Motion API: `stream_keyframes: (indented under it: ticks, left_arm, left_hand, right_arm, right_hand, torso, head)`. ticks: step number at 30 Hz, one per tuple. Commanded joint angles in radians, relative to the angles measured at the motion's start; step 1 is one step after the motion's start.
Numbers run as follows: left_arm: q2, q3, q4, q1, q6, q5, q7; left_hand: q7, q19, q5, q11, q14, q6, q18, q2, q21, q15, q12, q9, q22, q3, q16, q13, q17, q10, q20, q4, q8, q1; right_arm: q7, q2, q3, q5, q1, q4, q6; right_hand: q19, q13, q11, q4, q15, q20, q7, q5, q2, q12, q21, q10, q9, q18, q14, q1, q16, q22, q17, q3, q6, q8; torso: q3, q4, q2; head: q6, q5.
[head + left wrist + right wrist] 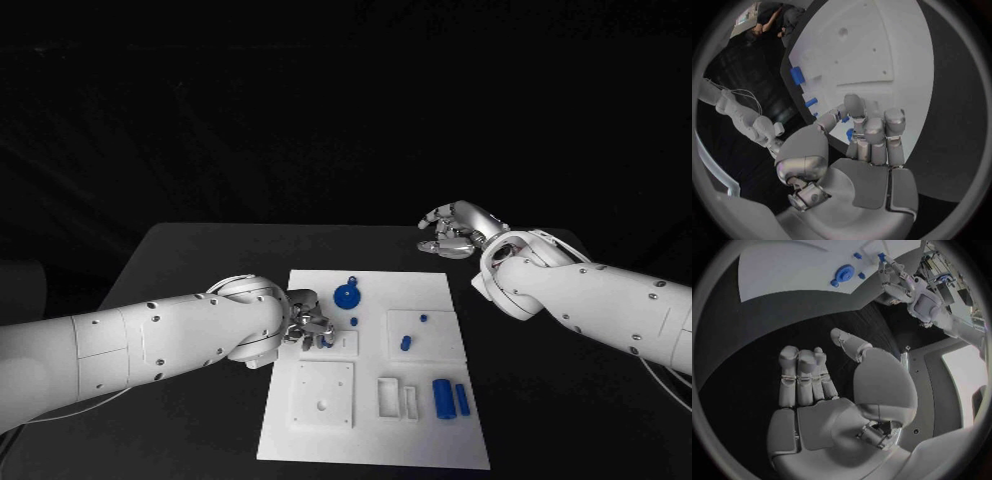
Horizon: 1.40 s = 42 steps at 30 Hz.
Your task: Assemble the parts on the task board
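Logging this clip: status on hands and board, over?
Left hand at task board left edge, pinching small blue part. Right hand open, off board over table. Nothing blocking.

The task board point(375, 440) lies mid-table. Its left edge is blocked by the left hand point(309, 325), fingers pointing down above the board beside the blue disc part point(348, 296). Two blue cylinders point(450, 398) lying flat obstruct the near-right corner. The right hand point(454, 228) hovers beyond the far-right corner, off the board. Bare black table point(188, 260) flanks both long sides.
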Motion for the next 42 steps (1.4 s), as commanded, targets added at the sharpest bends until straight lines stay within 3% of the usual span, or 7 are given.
stream_keyframes:
  ticks: [1,20,42]
  left_arm:
    - [0.004,0.000,-0.003,-0.005,-0.025,-0.016,0.007]
    - [0.009,0.000,-0.003,-0.010,-0.083,-0.036,0.027]
    - [0.011,0.000,-0.005,-0.022,-0.068,-0.050,0.026]
  left_hand:
    - [-0.071,0.010,0.005,-0.006,0.042,0.081,0.064,0.007,0.007,-0.052,0.006,0.010,0.001,0.011,0.005,0.002,0.001,-0.013,-0.088,0.001,0.000,-0.001]
    - [-0.071,0.009,-0.002,-0.006,0.041,0.082,0.065,0.008,0.007,-0.052,0.015,0.014,0.002,0.013,0.007,0.005,0.001,-0.018,-0.088,0.002,-0.004,-0.002]
    - [-0.071,0.007,-0.010,-0.007,0.040,0.080,0.066,0.011,0.007,-0.052,0.021,0.017,0.003,0.017,0.009,0.006,0.000,-0.024,-0.087,0.004,-0.009,-0.002]
  right_arm:
    - [0.008,0.000,0.001,0.002,0.000,0.003,0.005]
    - [0.005,0.000,0.001,0.002,0.000,0.002,0.008]
    - [0.001,0.000,0.000,0.002,0.000,0.001,0.017]
  right_hand:
    - [-0.002,-0.002,-0.003,0.002,0.001,0.006,0.015,0.005,0.004,0.005,-0.006,-0.006,0.000,0.074,-0.005,0.007,-0.004,0.013,-0.001,-0.007,-0.010,0.004]
    - [-0.001,-0.005,-0.003,0.003,0.000,0.006,0.014,0.011,0.006,0.007,-0.006,-0.006,0.001,0.074,-0.004,0.005,-0.003,0.014,-0.002,-0.009,-0.008,0.005]
    - [0.000,-0.006,-0.003,0.004,0.000,0.006,0.014,0.013,0.007,0.009,-0.006,-0.006,0.001,0.074,-0.004,0.004,-0.003,0.014,-0.002,-0.011,-0.008,0.006]
  torso:
    - [0.0003,-0.0004,0.000]
    - [-0.0002,0.0001,0.000]
    - [-0.0007,0.0002,0.000]
  head:
    - [0.000,-0.002]
    - [0.001,-0.005]
    - [-0.003,-0.005]
